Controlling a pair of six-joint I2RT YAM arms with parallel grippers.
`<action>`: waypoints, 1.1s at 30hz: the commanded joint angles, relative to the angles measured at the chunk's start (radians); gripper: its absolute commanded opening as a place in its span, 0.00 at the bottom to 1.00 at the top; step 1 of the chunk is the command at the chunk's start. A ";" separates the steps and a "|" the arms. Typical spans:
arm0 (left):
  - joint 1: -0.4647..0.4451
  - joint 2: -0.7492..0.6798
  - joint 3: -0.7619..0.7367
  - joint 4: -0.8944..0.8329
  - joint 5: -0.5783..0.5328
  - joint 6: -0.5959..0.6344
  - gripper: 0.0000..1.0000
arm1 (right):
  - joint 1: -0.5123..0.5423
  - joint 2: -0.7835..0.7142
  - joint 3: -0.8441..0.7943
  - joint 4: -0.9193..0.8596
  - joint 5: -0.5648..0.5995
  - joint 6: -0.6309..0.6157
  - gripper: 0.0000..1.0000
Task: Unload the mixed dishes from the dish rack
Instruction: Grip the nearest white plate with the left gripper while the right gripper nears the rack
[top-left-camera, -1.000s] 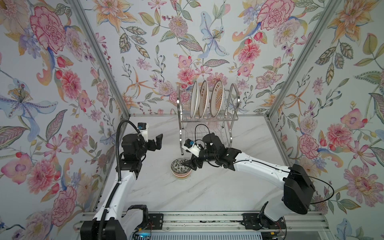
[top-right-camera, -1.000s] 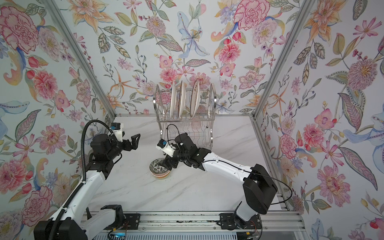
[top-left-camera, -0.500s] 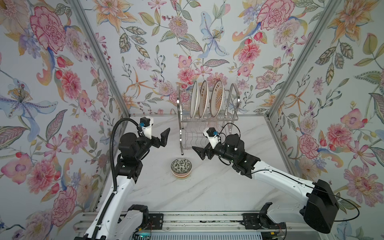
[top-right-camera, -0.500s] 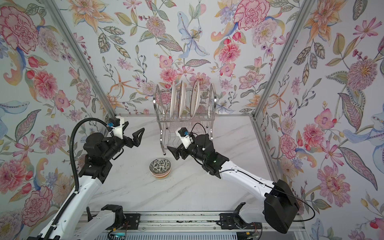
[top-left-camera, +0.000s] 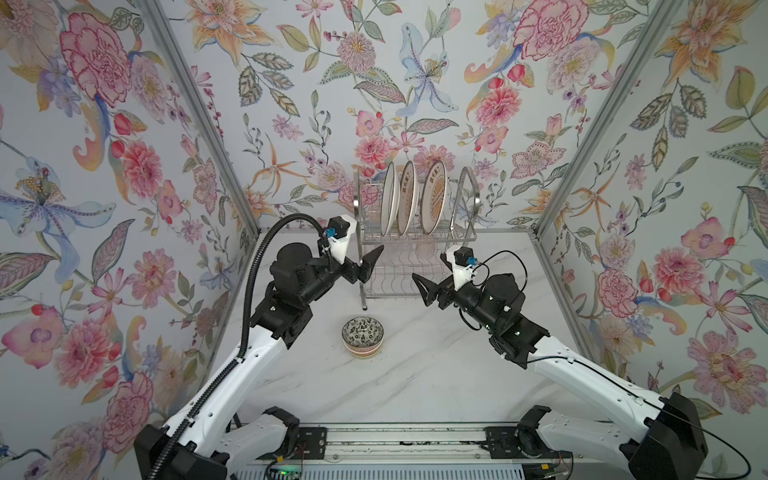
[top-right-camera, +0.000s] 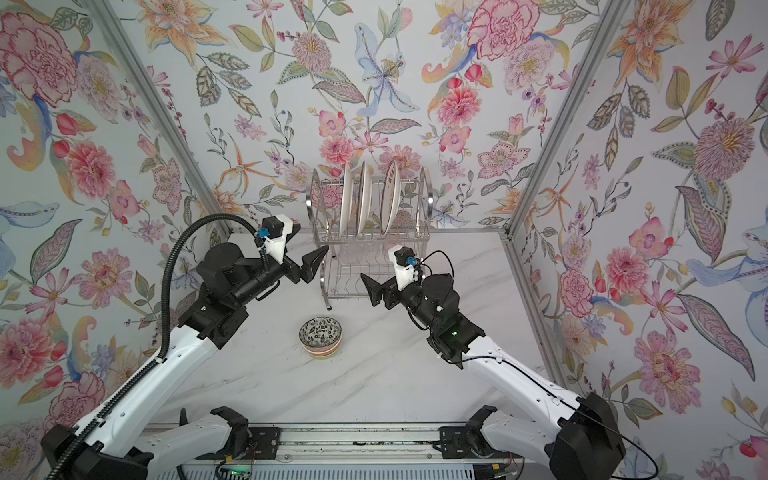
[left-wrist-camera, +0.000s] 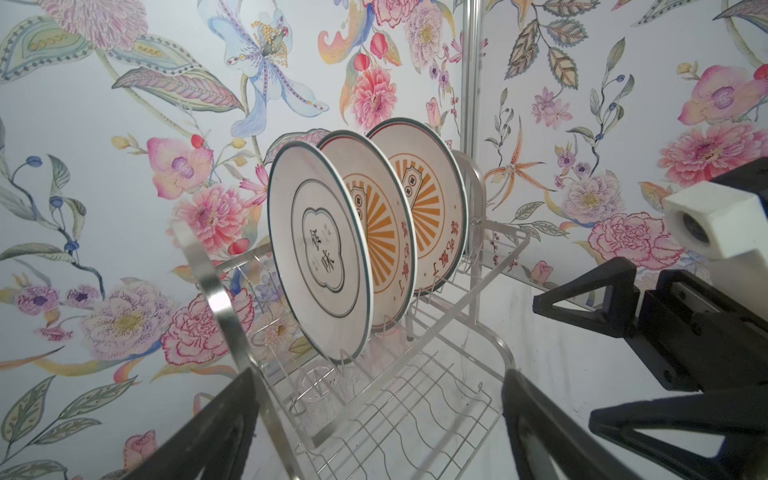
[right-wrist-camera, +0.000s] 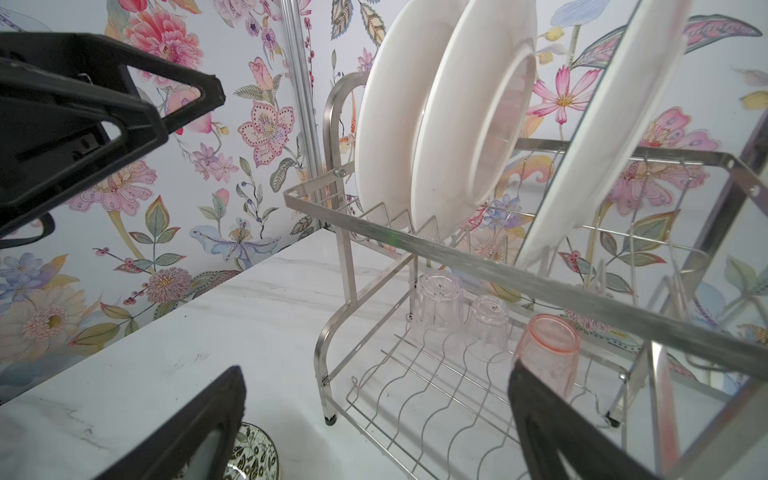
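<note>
Three dark-rimmed white plates (top-left-camera: 409, 203) stand upright in the shiny wire rack (top-left-camera: 415, 240); left fingers (top-left-camera: 372, 259) and right fingers (top-left-camera: 424, 286) gape empty.

The left arm (top-left-camera: 232, 386) and right arm (top-left-camera: 582, 378) share glossy white link shells dotted with small dark screw holes, joined by matte black, blocky joint housings. A thick ribbed black conduit (top-left-camera: 251, 291) runs along the left arm; a thin black cable (top-left-camera: 505, 252) curls at the right wrist. Each wrist bears a white angular camera mount (top-left-camera: 340, 245) with a blue connector (top-left-camera: 330, 232). The left end effector (left-wrist-camera: 378, 376) and right end effector (right-wrist-camera: 376, 372) are black, with triangular, hollow-framed fingers (left-wrist-camera: 590, 301). A small green light (top-right-camera: 455, 332) glows on the right arm.
</note>
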 joint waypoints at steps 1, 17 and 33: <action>-0.040 0.066 0.084 -0.036 -0.089 0.063 0.90 | -0.013 -0.035 -0.041 0.040 0.034 0.015 0.99; -0.050 0.362 0.340 -0.003 -0.190 0.029 0.66 | -0.098 -0.099 -0.090 0.125 0.036 0.045 0.99; -0.079 0.477 0.415 -0.023 -0.251 0.005 0.44 | -0.164 -0.125 -0.108 0.198 -0.016 0.055 0.99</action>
